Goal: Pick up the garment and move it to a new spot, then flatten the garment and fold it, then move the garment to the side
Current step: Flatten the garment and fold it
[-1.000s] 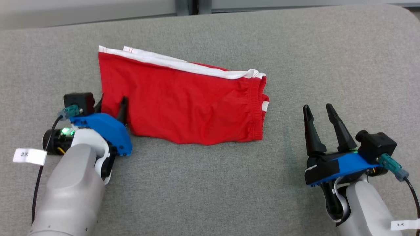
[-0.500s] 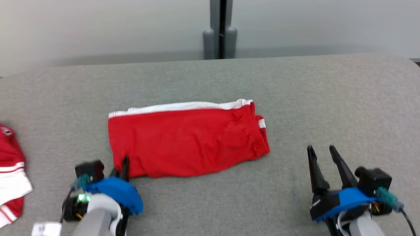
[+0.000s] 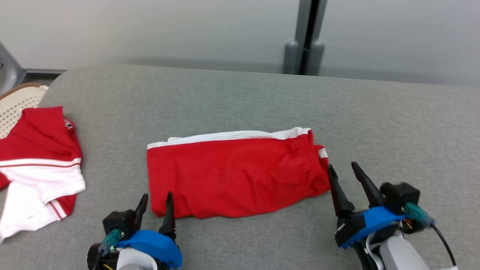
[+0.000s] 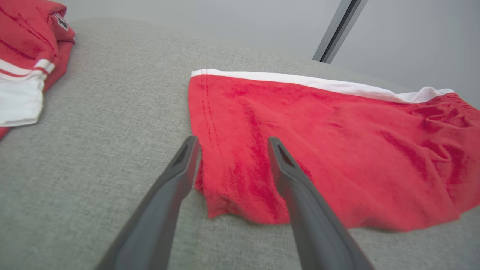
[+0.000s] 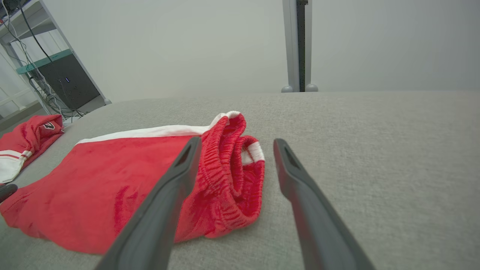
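Note:
The garment (image 3: 236,172) is a pair of red shorts with a white side stripe, lying folded and flat on the grey padded table (image 3: 240,97). My left gripper (image 3: 157,198) is open at its near left corner. In the left wrist view the gripper (image 4: 233,144) straddles that hem corner of the garment (image 4: 337,142), one finger over the cloth and one over the table. My right gripper (image 3: 342,168) is open at the waistband end. In the right wrist view the gripper (image 5: 237,144) frames the bunched elastic waistband (image 5: 232,168), with nothing held.
A second red and white garment (image 3: 37,161) lies crumpled at the table's left edge, also seen in the left wrist view (image 4: 26,56). A perforated basket stands beyond that edge. A grey post (image 3: 305,48) and wall stand behind the table.
The head camera has tilted up and turned left, bringing the second garment into view. My left gripper's fingers stand wider apart at the corner. My right gripper is closer to the waistband.

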{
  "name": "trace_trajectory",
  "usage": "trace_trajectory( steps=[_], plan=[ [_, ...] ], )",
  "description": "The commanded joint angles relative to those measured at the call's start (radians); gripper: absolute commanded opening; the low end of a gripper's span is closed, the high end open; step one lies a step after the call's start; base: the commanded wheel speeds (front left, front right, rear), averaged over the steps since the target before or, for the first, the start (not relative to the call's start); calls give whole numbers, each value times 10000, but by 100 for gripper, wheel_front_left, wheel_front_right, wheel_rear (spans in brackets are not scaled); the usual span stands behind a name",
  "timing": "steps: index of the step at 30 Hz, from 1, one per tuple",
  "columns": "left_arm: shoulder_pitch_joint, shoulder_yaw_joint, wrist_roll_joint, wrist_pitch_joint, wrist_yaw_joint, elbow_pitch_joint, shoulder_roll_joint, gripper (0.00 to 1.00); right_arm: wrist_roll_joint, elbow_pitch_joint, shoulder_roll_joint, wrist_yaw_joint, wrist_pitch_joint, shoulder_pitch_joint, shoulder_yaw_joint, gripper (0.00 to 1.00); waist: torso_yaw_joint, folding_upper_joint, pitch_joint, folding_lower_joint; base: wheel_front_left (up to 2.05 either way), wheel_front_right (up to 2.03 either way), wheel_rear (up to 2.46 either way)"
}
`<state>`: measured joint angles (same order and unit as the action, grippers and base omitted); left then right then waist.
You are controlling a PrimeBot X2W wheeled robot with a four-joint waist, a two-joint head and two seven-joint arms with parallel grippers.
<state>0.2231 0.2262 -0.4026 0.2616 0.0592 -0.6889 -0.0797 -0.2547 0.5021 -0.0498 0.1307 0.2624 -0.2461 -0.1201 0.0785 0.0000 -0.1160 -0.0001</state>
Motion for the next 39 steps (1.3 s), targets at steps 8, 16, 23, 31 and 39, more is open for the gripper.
trace_trajectory(
  steps=[8, 16, 23, 31, 39],
  plan=[
    [-99, 33, 430, 47, 319, 210, 204, 100, 500, 2398, -35, 0, 32, -1711, 228, 100, 1040, 0, -424, 1, 0, 0, 0],
    [-205, -124, 614, 49, 510, 100, 269, 100, 359, 4761, -20, 0, -7, -1790, 830, 100, 1429, 0, -462, 1, 0, 0, 0],
    [-293, -195, 799, 48, 606, 280, 287, 100, -902, 4330, 9, 0, -19, -1243, 501, 0, 1274, 0, -353, 1, 0, 0, 0],
    [-565, 15, 796, 50, 661, 316, 295, 100, -384, 2863, -80, -8, 22, -517, 2486, 0, 686, 0, 69, 1, 0, 0, 0],
    [-696, 539, 605, 48, 702, 215, 288, 100, 862, 2282, -55, 1, 21, -549, 3847, 0, 448, 0, 279, 1, 0, 0, 0]
  ],
)
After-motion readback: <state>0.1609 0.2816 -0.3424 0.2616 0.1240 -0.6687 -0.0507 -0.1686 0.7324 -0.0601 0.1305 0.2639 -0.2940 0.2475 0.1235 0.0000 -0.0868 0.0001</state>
